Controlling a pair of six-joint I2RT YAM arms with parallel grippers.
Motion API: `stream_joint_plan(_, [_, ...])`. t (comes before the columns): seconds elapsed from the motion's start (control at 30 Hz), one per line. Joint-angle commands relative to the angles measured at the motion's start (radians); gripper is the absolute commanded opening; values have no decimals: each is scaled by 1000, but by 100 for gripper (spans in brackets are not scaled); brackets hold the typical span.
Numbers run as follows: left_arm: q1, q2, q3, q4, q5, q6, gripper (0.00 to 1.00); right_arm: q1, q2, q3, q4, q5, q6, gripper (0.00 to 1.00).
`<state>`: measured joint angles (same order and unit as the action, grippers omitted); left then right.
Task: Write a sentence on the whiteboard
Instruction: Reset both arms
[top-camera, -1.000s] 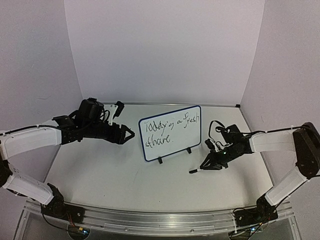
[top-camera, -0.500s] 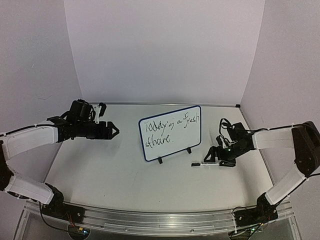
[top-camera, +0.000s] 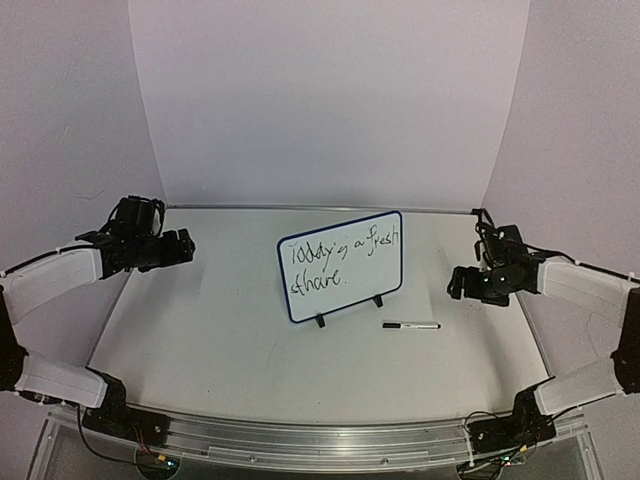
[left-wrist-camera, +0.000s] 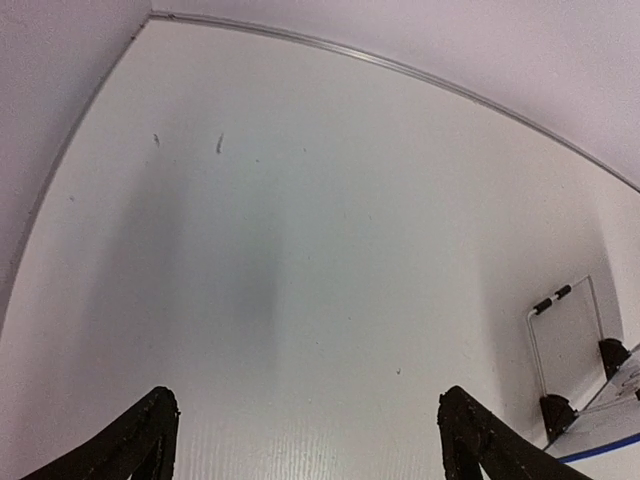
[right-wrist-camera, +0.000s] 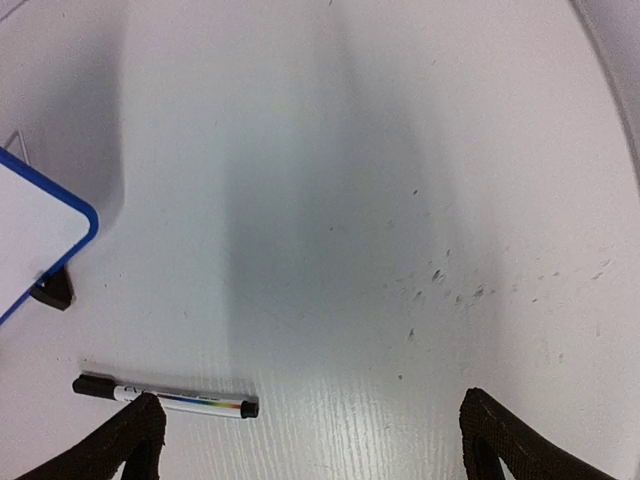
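Note:
The whiteboard (top-camera: 340, 265) stands upright on its two black feet in the middle of the table, and the black handwritten sentence (top-camera: 338, 262) fills two lines on its face. A black-and-white marker pen (top-camera: 411, 325) lies flat on the table just right of the board's feet. My right gripper (top-camera: 456, 284) hovers to the right of the pen, open and empty; in the right wrist view the pen (right-wrist-camera: 165, 397) lies by the left finger, with the whiteboard corner (right-wrist-camera: 30, 240) at the left edge. My left gripper (top-camera: 186, 246) is open and empty, far left of the board.
Purple walls close in the table at the back and on both sides. A metal rail (top-camera: 300, 445) runs along the near edge. In the left wrist view the whiteboard's wire stand (left-wrist-camera: 565, 330) and its blue rim (left-wrist-camera: 600, 448) show at the lower right.
My right gripper opened and let go of the pen, which now lies on the table, then drew back to the right. My left arm pulled back left, away from the board.

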<state>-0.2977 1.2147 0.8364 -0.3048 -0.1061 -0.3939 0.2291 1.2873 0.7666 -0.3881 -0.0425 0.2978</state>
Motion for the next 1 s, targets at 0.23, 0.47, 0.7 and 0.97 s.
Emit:
stream_joint_plan(0.23, [3, -264, -168, 338, -456, 161, 95, -7, -466, -288, 501, 336, -169, 98])
stream_joint_plan(0.47, [3, -261, -360, 570, -549, 270, 96, -7, -602, -572, 819, 439, -219, 98])
stream_joint_plan(0.7, [3, -263, -476, 633, -554, 245, 99, -7, -630, -646, 845, 495, -236, 98])
stream_joint_plan(0.97, [3, -283, -506, 646, -596, 236, 99, -7, -646, -653, 845, 497, -239, 98])
